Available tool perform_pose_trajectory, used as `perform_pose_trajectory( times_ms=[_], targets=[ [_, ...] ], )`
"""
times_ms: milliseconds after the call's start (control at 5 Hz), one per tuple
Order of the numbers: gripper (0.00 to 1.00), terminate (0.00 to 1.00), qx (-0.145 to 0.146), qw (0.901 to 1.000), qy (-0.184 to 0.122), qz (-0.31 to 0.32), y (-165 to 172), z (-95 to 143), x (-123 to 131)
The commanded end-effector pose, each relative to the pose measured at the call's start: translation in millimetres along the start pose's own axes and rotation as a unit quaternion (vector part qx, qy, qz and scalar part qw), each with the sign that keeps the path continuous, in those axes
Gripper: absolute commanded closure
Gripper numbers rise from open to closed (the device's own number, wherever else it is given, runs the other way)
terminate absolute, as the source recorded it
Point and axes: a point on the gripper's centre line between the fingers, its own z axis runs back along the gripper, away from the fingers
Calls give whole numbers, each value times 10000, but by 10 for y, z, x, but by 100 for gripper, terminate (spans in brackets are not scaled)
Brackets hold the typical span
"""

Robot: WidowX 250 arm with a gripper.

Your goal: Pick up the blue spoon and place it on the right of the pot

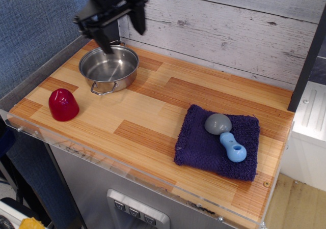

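The black robot gripper (122, 29) is cut off by the top edge, so the arm above it is not visible. One black finger (105, 39) hides a small part of the far rim of the shiny shallow steel pot (109, 68). The wooden plank table (153, 112) loses its front right corner at the bottom edge. A yellow thing (31, 224) at bottom left is mostly cut off.
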Motion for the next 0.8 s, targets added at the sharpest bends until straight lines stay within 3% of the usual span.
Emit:
perform_pose_trajectory(
  times_ms=[0,600],
  targets=[
    [0,0,-398,9972,235,-581,-207,139,-616],
    [0,0,-174,9863,804,-1430,-95,-220,-1368]
  ],
)
